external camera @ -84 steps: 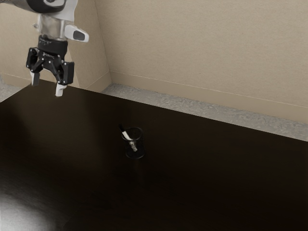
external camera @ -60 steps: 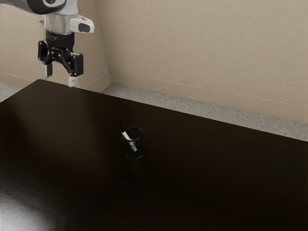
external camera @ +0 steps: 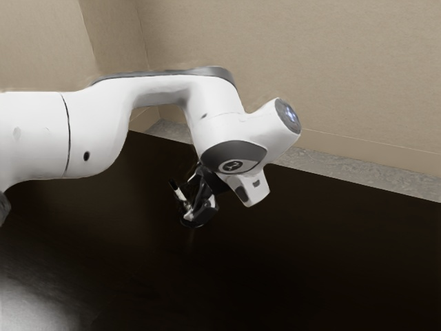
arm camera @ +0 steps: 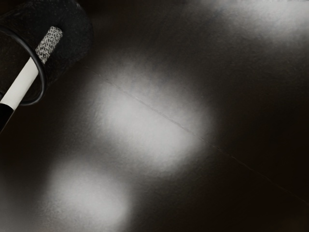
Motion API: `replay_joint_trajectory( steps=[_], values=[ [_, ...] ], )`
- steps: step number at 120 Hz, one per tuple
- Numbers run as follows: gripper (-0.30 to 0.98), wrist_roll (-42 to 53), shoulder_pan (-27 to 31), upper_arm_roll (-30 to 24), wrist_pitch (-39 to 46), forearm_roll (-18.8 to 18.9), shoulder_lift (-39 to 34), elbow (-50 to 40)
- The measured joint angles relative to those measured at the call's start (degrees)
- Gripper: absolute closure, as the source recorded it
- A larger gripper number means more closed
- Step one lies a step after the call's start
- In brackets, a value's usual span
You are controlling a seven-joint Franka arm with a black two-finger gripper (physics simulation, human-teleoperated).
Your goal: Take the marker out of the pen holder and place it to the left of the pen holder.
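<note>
The arm (external camera: 155, 88) is extending from the exterior view's left, bending downward at the wrist above the surface (external camera: 289, 248). The hand (external camera: 198, 208) is pointing down at a slant and occupying the position at the pen holder (external camera: 193, 225), partly hiding it. Whether the hand is standing wide or narrow cannot be told; nor can contact with the marker be confirmed.

The marker (external camera: 180, 194) is resting inside the pen holder, leaning with its upper end toward the exterior view's left. Its black end (arm camera: 6, 113) is projecting beyond the rim (arm camera: 44, 79) — the white barrel (arm camera: 23, 84) is crossing the rim, and the opposite end is lying inside, showing a speckled pattern through the dark wall. The pen holder is standing on the surface, its circular base partly showing beneath the hand.

The surface is appearing dark and glossy — pale reflections (arm camera: 154, 125) are spreading across it beside the pen holder, and a thin line (arm camera: 231, 155) is running across it. Behind the surface, a grey floor strip (external camera: 358, 171) is extending along the foot of the beige wall (external camera: 296, 55).
</note>
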Motion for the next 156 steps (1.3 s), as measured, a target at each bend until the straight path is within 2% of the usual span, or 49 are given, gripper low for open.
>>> replay_joint_trajectory(
  steps=[10, 17, 40, 58, 76, 104, 133, 156],
  values=[
    [0.0, 4.66, 1.92, 0.02, 5.63, 1.14, 8.21, 2.5],
    [0.0, 7.63, 3.97, 0.0, 9.04, 1.56, 11.35, 3.95],
    [0.0, 16.33, 7.68, 0.05, 17.12, 2.26, 15.96, 9.53],
    [0.0, 22.34, 15.47, 0.18, 23.68, 7.78, 18.87, 10.23],
    [0.0, 26.93, 17.81, 0.81, 23.01, 9.66, 18.8, 8.44],
    [0.02, 32.02, 19.98, 1.58, 20.77, 9.43, 18.61, 7.18],
    [0.07, 35.27, 19.15, 1.38, 20.04, 5.77, 17.98, 7.0],
    [0.12, 36.84, 18.09, 1.49, 19.85, 4.63, 17.94, 7.34]
  ],
)
